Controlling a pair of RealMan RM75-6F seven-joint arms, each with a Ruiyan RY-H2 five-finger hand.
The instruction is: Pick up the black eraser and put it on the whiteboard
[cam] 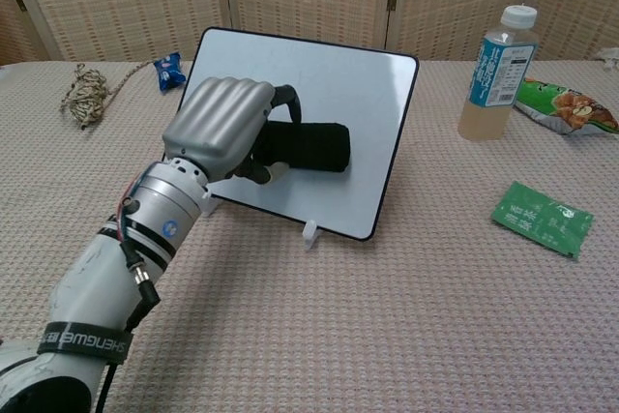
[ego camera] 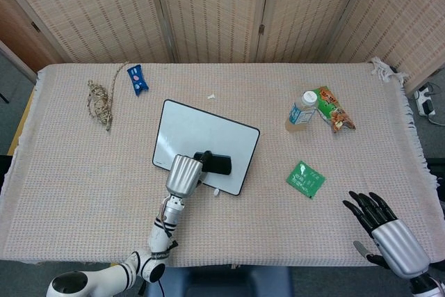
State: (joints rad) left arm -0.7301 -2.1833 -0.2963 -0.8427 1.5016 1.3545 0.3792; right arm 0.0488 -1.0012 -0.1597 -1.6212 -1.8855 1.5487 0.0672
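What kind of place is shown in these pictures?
Probably an indoor test or demonstration room, not a home. A table covered with a woven cloth stands before folding wicker screens, and unrelated items lie on it: a whiteboard, a drink bottle and a coil of rope.

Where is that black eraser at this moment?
The black eraser is in the robot's left hand, held in front of the lower part of the tilted whiteboard, left of centre on the table in both views.
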